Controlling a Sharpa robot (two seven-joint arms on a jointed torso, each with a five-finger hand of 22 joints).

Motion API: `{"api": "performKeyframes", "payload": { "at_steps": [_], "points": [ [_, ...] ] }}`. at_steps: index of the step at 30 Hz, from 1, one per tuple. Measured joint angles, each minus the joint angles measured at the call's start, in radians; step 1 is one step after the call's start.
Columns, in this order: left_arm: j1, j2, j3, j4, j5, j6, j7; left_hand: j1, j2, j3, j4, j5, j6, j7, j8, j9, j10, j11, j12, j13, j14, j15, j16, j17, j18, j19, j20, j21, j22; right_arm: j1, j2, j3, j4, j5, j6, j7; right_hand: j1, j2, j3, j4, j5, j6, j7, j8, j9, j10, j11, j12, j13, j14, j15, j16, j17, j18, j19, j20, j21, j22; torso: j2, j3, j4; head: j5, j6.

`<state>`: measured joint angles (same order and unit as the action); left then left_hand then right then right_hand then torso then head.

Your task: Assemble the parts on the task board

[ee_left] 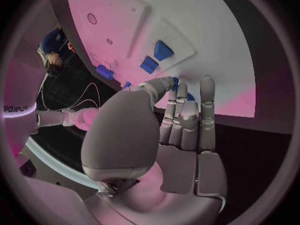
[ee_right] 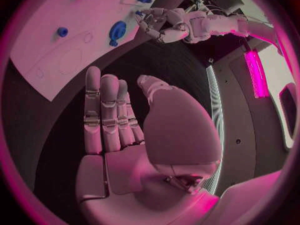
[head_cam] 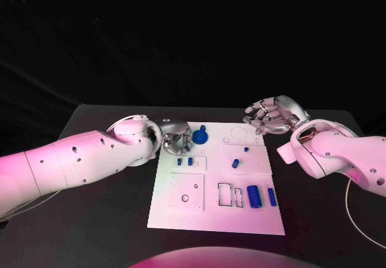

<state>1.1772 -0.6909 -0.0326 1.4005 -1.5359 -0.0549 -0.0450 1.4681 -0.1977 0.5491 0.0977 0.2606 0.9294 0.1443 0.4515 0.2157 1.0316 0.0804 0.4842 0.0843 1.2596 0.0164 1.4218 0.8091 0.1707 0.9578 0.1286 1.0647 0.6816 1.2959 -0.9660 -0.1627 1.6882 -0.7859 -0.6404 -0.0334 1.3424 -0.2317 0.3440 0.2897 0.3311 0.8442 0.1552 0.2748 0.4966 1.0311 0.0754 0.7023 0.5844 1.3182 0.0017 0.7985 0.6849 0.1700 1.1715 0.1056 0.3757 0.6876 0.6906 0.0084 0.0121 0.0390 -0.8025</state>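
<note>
**A:** Right, head view first. Where do things stand?

**B:** The left hand (head_cam: 170, 138) sits over the task board (head_cam: 216, 220) near its far left corner, just beside a round blue part (head_cam: 200, 135). Whether it holds anything I cannot tell from here. The right hand (head_cam: 272, 116) hovers off the board's far right corner, fingers apart, holding nothing. 2 long blue parts (head_cam: 255, 196) lie near the board's right edge, and small blue parts (head_cam: 235, 163) sit mid-board.

**A:** And the left wrist view?

**B:** The left hand's fingers (ee_left: 187, 120) are partly curled toward the thumb above the board, with small blue parts (ee_left: 163, 50) beyond the fingertips. A small blue part is pinched between thumb and fingertip, though the thumb hides part of the palm.

**A:** Right wrist?

**B:** The right hand (ee_right: 119, 120) is flat and empty over the black table (ee_right: 62, 135); the round blue part (ee_right: 117, 31) shows on the board across from it.

**A:** Advice for the step?

**B:** I judge the left hand already holds a small blue part. It should come down slowly, hold it squarely, and keep it upright over its seat.

**A:** Any writing?

**B:** None I can read.
</note>
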Motion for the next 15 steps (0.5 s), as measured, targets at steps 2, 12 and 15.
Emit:
{"api": "performKeyframes", "payload": {
  "at_steps": [2,12,15],
  "points": [
    [0.0,0.0,0.0,0.0,0.0,0.001,0.0,0.0,0.0,0.0,0.0,0.0,0.0,0.0,0.0,0.0,0.0,0.0,0.0,0.0,0.0,0.0,0.0,0.0,0.0,0.0,0.0,0.0,0.0,0.0,0.0,0.0,0.0,0.0,0.0,0.0,0.0,0.0,0.0,0.0,0.0,0.0,0.0,0.0,0.0,0.0,0.0,0.0,0.0,0.0,0.0,0.0,0.0,0.0,0.0,0.0,0.0,0.0,0.0,0.0002,0.0,0.0,0.0],
    [0.0,0.004,0.0,-0.002,0.0,0.004,-0.002,0.0,0.0,0.003,-0.003,0.0,0.003,0.003,0.0,0.0,0.004,0.004,0.0,0.0,0.0,0.0,0.0,0.0,0.0,0.0,0.0,0.0,0.0,0.0,0.0,0.0,0.0,0.0,0.0,0.0,0.0,0.0,0.0,0.0,0.0,-0.001,-0.001,0.0,0.0,0.0,0.0,0.0,-0.001,0.0,0.0,0.0,0.0,0.0,0.0,0.0,0.0,0.0,0.0,0.0006,0.0002,0.001,0.0],
    [0.0,0.008,-0.001,-0.006,0.0,0.006,-0.002,0.0,0.0,0.003,-0.003,0.0,0.004,0.004,0.0,0.0,0.004,0.004,0.0,0.0,0.0,0.0,0.0,0.0,0.0,0.0,0.0,0.0,0.0,0.0,0.0,0.0,0.0,0.0,0.0,0.0,0.0,0.0,0.0,0.0,0.0,-0.001,-0.001,0.0,0.0,0.0,0.0,0.0,-0.001,0.0,0.0,0.0,0.0,0.0,0.0,0.0,0.0,0.0,0.0,0.0006,0.0004,0.001,0.0]
  ]
}}
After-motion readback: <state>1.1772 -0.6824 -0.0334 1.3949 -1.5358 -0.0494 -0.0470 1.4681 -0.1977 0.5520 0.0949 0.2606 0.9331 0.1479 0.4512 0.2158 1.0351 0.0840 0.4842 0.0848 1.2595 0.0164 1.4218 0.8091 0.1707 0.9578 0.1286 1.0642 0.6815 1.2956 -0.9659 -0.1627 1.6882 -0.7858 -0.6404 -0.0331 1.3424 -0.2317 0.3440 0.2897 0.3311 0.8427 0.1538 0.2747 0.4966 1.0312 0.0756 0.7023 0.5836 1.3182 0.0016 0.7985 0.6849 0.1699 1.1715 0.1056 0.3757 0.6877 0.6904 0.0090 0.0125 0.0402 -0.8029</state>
